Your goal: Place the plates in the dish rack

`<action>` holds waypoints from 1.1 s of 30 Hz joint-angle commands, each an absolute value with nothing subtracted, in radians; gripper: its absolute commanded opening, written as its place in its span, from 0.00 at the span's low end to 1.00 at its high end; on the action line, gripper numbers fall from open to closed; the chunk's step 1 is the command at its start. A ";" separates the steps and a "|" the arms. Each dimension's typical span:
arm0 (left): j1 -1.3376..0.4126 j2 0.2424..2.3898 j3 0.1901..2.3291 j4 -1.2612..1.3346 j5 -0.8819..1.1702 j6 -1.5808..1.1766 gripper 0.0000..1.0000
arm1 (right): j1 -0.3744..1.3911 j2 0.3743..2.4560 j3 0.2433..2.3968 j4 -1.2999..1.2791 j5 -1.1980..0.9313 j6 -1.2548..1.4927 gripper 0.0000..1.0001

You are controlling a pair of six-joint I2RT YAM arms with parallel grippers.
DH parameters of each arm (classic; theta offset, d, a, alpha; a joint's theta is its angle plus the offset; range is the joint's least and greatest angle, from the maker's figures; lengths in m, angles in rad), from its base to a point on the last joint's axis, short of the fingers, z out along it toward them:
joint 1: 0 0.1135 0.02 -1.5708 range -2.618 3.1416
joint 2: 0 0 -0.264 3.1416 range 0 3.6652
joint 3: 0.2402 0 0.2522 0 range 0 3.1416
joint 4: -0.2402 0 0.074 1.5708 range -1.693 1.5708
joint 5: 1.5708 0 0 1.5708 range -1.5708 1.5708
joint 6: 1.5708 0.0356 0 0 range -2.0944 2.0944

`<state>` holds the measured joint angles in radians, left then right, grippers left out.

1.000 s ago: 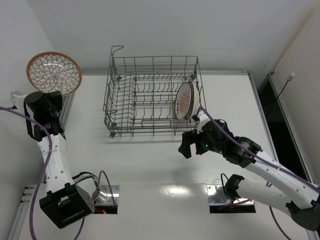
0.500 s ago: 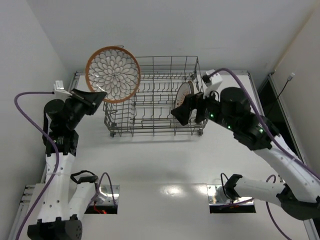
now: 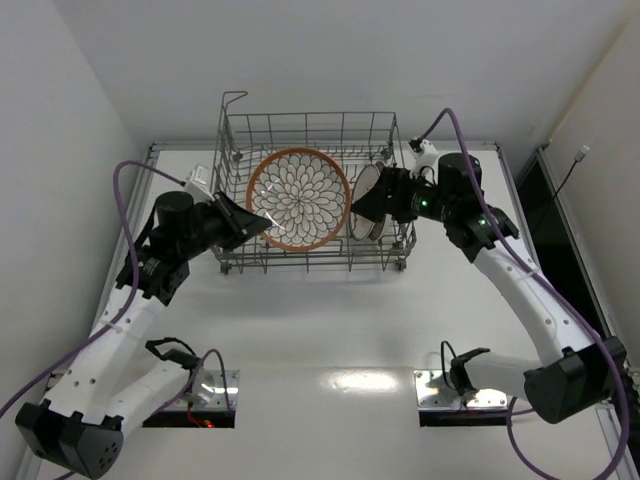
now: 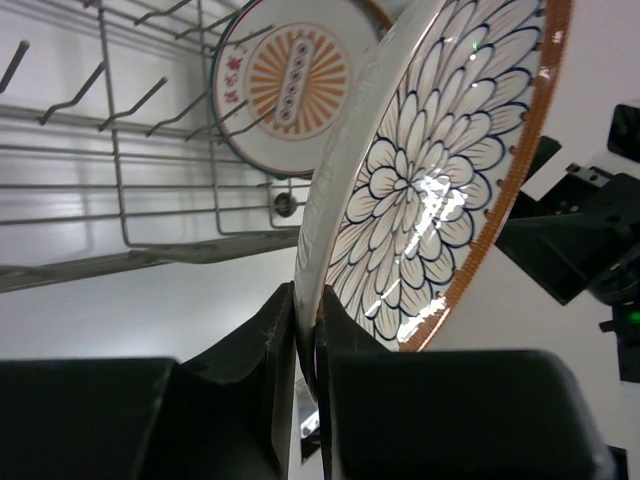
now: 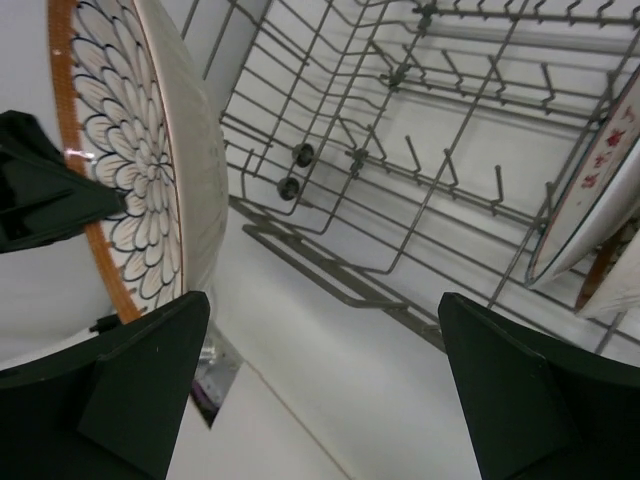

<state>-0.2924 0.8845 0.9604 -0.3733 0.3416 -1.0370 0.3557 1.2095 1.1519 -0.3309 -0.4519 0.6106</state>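
Facing the overhead camera, plate [image 3: 300, 195], rim in left hand [image 3: 257, 226].

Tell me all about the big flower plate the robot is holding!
The flower plate is round and shiny, like glazed china. White petals outlined in dark blue fan out from its middle, and an orange-brown band runs round the rim. Its back is plain white. It looks whole, with no chips showing. It stands tilted on edge over the middle of the dish rack. The left gripper pinches its rim on one side. Whether the plate touches the rack, I cannot tell.
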 commanded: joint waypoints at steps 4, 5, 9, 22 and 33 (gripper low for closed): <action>-0.414 0.905 1.042 -0.218 0.255 -1.035 0.00 | 0.293 1.152 1.120 -0.107 -0.719 0.698 0.97; -0.428 0.905 1.042 -0.218 0.246 -1.035 0.00 | 0.281 1.152 1.120 -0.107 -0.719 0.698 0.97; -0.488 0.933 1.032 -0.175 0.221 -1.046 0.00 | 0.258 1.170 1.100 -0.095 -0.790 0.707 0.94; -0.612 0.974 1.075 -0.181 0.123 -1.048 0.00 | 0.229 1.203 0.960 -0.075 -0.810 0.701 0.75; -0.612 0.974 1.086 -0.225 0.094 -1.025 0.00 | 0.210 1.183 1.041 -0.202 -0.759 0.650 0.00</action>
